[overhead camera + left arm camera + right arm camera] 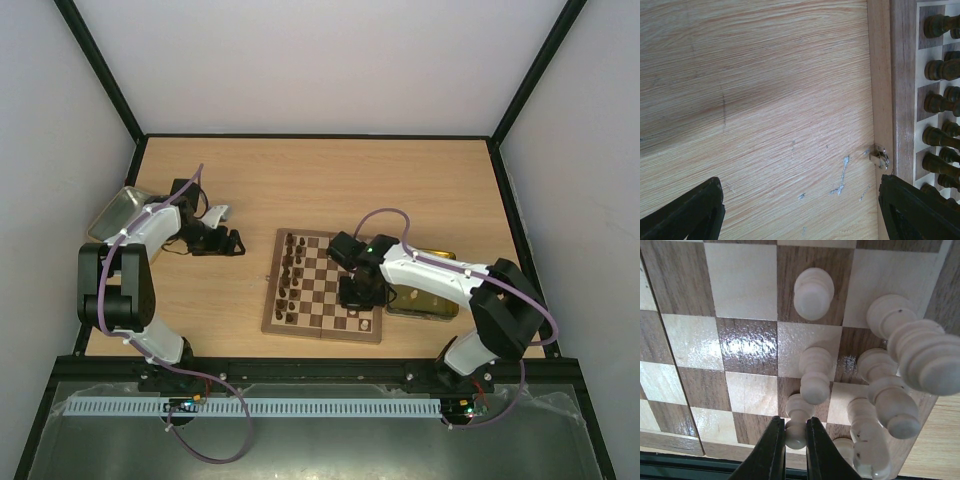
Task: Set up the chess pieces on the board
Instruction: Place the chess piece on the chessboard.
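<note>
While my right tool (796, 434) clenches a cream piece (799, 412) among other pieces (814, 292) at the board's (745, 345) edge, I should set it upright, centred on its square, and release without nudging them; my left tool (800, 215) hangs released over the worktop (765, 100).

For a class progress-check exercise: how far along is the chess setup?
Done: dark pieces stand in two rows along one edge of the board. In hand: the right gripper is shut on a pale piece. Left: only a few other pale pieces stand nearby.
</note>
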You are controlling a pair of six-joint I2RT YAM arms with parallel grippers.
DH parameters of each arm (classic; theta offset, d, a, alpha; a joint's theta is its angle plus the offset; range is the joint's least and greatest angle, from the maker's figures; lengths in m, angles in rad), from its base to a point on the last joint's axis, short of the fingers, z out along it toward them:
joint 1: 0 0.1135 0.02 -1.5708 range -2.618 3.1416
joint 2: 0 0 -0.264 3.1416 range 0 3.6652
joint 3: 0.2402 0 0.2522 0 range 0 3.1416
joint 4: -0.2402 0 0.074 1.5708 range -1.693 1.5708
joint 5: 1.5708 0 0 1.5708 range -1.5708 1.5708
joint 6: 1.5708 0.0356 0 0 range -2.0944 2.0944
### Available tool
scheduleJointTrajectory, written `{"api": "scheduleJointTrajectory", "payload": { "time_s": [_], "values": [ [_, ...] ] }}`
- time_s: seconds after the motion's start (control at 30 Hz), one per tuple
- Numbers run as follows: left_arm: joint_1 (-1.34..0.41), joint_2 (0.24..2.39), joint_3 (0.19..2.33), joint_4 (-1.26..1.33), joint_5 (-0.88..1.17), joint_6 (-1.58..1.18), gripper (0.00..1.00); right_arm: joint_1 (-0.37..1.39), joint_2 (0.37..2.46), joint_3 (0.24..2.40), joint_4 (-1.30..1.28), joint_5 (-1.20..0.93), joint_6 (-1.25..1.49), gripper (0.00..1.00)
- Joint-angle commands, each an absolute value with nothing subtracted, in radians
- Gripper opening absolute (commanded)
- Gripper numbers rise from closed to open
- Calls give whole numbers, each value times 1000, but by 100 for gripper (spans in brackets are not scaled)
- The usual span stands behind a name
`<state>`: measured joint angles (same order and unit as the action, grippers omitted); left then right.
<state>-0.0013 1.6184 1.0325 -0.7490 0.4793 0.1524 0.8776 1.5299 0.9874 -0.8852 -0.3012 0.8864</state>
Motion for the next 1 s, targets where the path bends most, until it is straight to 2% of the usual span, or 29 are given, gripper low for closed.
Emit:
{"api": "scheduleJointTrajectory", "payload": {
  "time_s": [0.0,0.33,0.6,0.77,0.87,0.97],
  "values": [
    [-2,1623,1025,-761,491,155,85,887,1504,970,-913,-294,886,8],
    [-2,1625,1026,-761,491,157,85,890,1511,999,-905,-291,890,19],
    [-2,1627,1026,-761,491,156,85,890,1509,1064,-964,-255,882,20],
    [-6,1623,1024,-760,489,157,85,885,1493,1177,-1096,-183,863,22],
    [-10,1625,1025,-759,491,155,85,843,1459,1219,-1159,-122,863,25],
    [-14,1626,1023,-759,491,157,85,744,1394,1170,-1174,-105,861,25]
  ]
}}
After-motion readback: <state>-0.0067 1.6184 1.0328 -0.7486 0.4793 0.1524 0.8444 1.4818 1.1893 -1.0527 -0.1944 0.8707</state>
